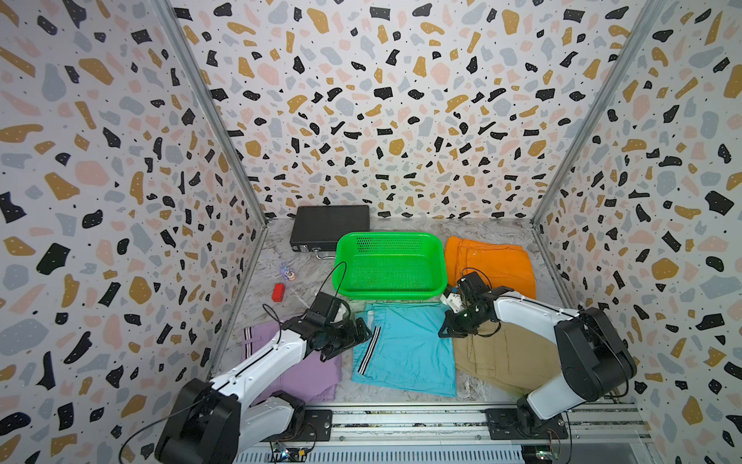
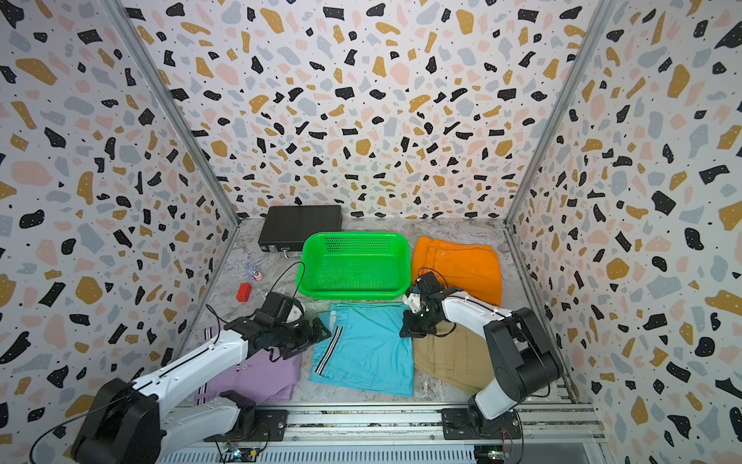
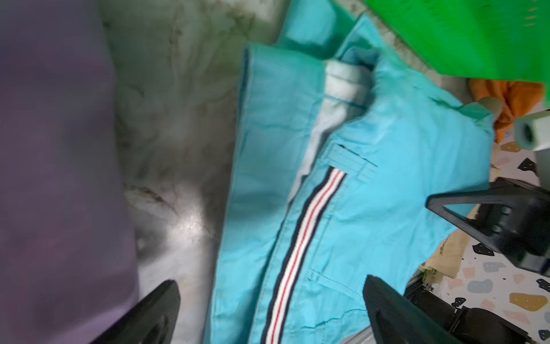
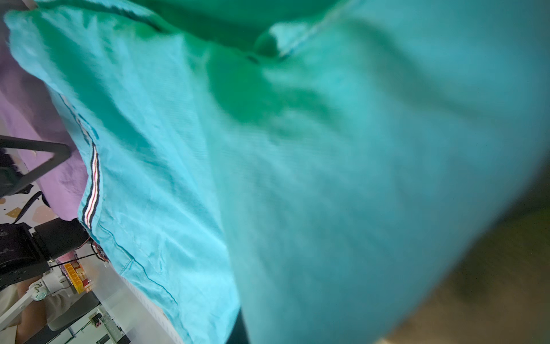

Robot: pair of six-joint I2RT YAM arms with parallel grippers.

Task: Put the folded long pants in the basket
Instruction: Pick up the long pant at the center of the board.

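The basket (image 1: 389, 292) is sitting at the middle rear of the table (image 1: 490, 229), and its mesh interior is holding no garments. The cyan pants (image 1: 405, 353) are lying flat just in front of the basket, with the striped side seam facing the left arm. The lilac pants (image 1: 309, 373) are lying to the left of the cyan pants, partly under the left arm, and the khaki pants (image 1: 506, 361) are lying to the right, touching the cyan pants' edge. The orange pants (image 1: 494, 261) are lying just beside the basket's right wall. The left gripper (image 1: 353, 333) is hovering with its jaws spread wide. In the left wrist view its fingers (image 3: 154, 312) are straddling the striped seam and the strip of bare table between the lilac and cyan pants, and they are gripping nothing. The right gripper (image 1: 446, 330) is closing fully on the right edge of the cyan pants, near the corner nearest the basket. In the right wrist view the cyan cloth is filling the frame and hiding the fingertips. A black box (image 1: 329, 227) is resting behind the basket's left corner. A red block (image 1: 277, 292) and a small toy (image 1: 288, 273) are lying near the left wall.
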